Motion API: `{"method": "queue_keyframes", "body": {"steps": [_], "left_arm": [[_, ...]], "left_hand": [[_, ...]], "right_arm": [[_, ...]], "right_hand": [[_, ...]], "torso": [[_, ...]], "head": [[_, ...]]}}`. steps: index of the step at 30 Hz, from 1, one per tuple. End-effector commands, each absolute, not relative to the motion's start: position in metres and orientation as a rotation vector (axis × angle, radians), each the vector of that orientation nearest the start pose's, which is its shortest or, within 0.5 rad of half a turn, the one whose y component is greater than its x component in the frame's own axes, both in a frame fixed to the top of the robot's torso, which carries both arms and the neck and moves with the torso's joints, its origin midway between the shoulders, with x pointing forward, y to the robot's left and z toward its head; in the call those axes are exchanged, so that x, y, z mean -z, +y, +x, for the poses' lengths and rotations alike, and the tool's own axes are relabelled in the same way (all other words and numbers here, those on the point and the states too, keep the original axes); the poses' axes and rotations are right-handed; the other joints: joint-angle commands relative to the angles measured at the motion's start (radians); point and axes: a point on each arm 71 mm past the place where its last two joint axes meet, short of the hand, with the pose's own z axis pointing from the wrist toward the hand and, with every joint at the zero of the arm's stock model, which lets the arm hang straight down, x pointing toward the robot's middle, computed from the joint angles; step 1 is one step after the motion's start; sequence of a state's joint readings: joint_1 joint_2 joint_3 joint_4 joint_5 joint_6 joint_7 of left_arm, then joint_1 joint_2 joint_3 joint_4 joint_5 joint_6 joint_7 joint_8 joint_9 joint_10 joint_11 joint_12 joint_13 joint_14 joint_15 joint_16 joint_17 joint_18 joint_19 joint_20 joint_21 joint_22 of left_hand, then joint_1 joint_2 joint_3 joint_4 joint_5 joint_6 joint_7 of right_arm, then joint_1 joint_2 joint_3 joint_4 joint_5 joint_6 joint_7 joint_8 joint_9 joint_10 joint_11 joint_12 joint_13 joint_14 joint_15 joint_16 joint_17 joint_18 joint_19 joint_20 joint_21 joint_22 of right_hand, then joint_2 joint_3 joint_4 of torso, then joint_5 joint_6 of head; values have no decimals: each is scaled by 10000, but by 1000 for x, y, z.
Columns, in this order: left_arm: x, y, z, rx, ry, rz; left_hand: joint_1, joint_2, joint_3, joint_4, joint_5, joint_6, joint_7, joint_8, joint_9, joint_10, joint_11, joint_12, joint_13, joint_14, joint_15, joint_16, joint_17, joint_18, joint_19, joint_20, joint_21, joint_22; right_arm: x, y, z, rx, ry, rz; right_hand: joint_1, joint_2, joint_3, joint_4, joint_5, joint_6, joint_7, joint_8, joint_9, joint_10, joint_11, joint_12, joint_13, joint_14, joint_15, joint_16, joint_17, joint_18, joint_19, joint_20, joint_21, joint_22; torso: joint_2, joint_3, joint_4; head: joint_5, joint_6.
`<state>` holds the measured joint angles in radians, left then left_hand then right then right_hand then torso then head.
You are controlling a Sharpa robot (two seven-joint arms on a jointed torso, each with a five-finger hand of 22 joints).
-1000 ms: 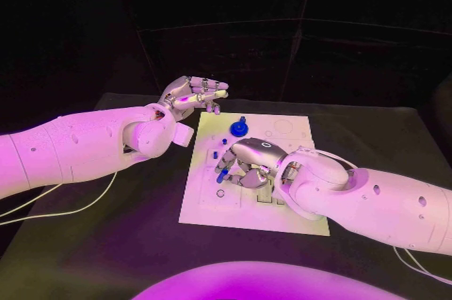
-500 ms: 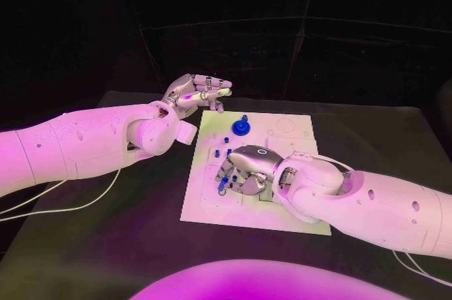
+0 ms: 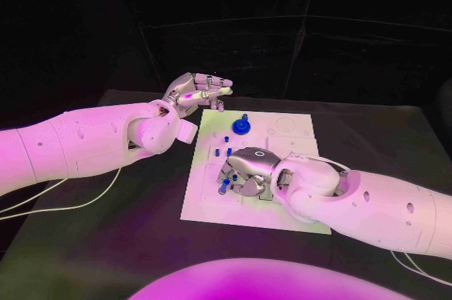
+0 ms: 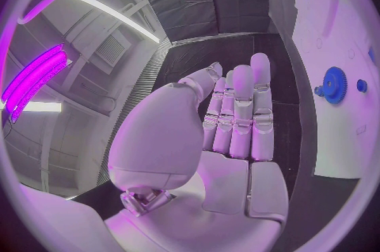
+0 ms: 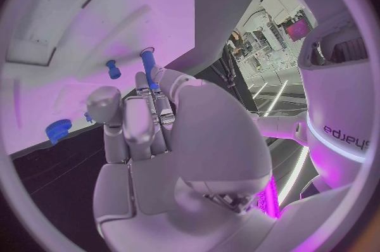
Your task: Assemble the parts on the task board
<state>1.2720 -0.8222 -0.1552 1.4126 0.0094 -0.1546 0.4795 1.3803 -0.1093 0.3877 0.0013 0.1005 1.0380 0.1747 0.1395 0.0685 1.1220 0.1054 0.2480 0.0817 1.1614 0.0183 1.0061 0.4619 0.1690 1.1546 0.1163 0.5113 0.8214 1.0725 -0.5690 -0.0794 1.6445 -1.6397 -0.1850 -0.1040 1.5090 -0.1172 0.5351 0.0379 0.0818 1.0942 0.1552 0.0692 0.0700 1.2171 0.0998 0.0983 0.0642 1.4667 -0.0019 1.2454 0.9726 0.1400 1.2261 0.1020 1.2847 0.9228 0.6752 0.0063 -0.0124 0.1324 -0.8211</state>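
The white task board (image 3: pixel 212 205) lies mid-table. My right hand (image 3: pixel 251 172) hovers low over its middle and pinches a blue peg (image 3: pixel 224 187) at its fingertips, the peg pointing down at the board. The right wrist view shows that peg (image 5: pixel 148 64) sticking out past the fingers (image 5: pixel 141 114). A blue gear (image 3: pixel 241 126) stands at the board's far part, with small blue pegs (image 3: pixel 226 140) between it and my right hand. My left hand (image 3: pixel 198 91) is raised off the board's far left corner, fingers extended side by side (image 4: pixel 237 116), holding nothing.
The black table (image 3: pixel 113 241) stretches round the board on all sides. A white cable (image 3: pixel 66 208) trails across it under my left arm. The left wrist view shows the gear (image 4: pixel 333 84) and a small peg (image 4: pixel 361 85) on the board (image 4: pixel 332 30).
My right hand has sunk a little and drawn slightly nearer, carrying the blue peg closer to the board. My left hand has hardly moved.
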Motion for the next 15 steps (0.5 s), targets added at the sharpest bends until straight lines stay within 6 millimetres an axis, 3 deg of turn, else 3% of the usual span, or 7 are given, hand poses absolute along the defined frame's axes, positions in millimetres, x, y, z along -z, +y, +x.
{"method": "queue_keyframes", "body": {"steps": [1, 15], "left_arm": [[182, 226, 505, 16330, 14291, -10117], [182, 226, 505, 16335, 14310, -10126]], "left_hand": [[43, 20, -1, -70, 65, -76, 22, 51, -2, -66, -33, 54, 10, -63, 13, 61, -8, 135, 33, 30, -34, -14], [43, 20, -1, -70, 65, -76, 22, 51, -2, -66, -33, 54, 10, -63, 13, 61, -8, 135, 33, 30, -34, -14]], "right_arm": [[235, -28, 391, -9459, 17564, -6028], [238, -21, 389, -9375, 17636, -6255]], "right_hand": [[-88, -40, 26, -33, 34, 3, 66, -27, -9, 208, -161, -65, 11, 99, -4, 22, -10, -151, 1, 28, 27, -10], [-107, -52, 30, -53, 32, 3, 66, -28, -9, 214, -162, -70, 12, 96, -4, 20, -16, -150, -4, 28, 29, -12]], "torso": [[-3, -3, 15], [2, -5, 11]], "head": [[13, -27], [21, -30]]}}
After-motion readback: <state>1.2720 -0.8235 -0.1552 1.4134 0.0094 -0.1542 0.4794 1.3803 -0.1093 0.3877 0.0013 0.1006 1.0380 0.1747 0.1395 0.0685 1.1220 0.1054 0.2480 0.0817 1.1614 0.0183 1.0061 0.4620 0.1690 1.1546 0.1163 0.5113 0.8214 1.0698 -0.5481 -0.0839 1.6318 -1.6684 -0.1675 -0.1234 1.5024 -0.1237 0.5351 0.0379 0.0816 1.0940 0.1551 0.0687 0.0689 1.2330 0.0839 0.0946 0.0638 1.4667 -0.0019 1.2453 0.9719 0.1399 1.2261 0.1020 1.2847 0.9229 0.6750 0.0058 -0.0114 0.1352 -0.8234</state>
